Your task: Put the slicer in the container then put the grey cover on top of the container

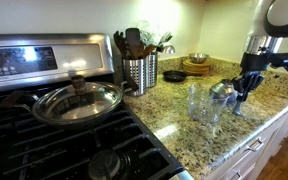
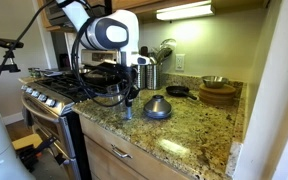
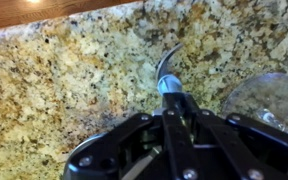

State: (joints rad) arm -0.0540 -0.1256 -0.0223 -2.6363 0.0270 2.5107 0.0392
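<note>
In the wrist view my gripper (image 3: 174,100) is shut on the slicer (image 3: 166,68), a small tool with a light blue neck and a curved metal blade that points away over the speckled granite. The clear container (image 3: 271,95) shows at the right edge of that view, close beside the jaws. In an exterior view the container (image 1: 203,101) stands upright on the counter, with the grey cover (image 1: 222,91) lying right behind it and the gripper (image 1: 244,90) low on its far side. In an exterior view the grey cover (image 2: 157,108) lies next to the gripper (image 2: 129,103).
A pan under a large glass lid (image 1: 76,100) sits on the stove. A perforated steel utensil holder (image 1: 139,72) stands at the stove's edge. A black skillet (image 1: 174,76) and a steel bowl on a stack of round wooden boards (image 1: 196,66) are at the back. The counter's front edge (image 1: 246,140) runs close by.
</note>
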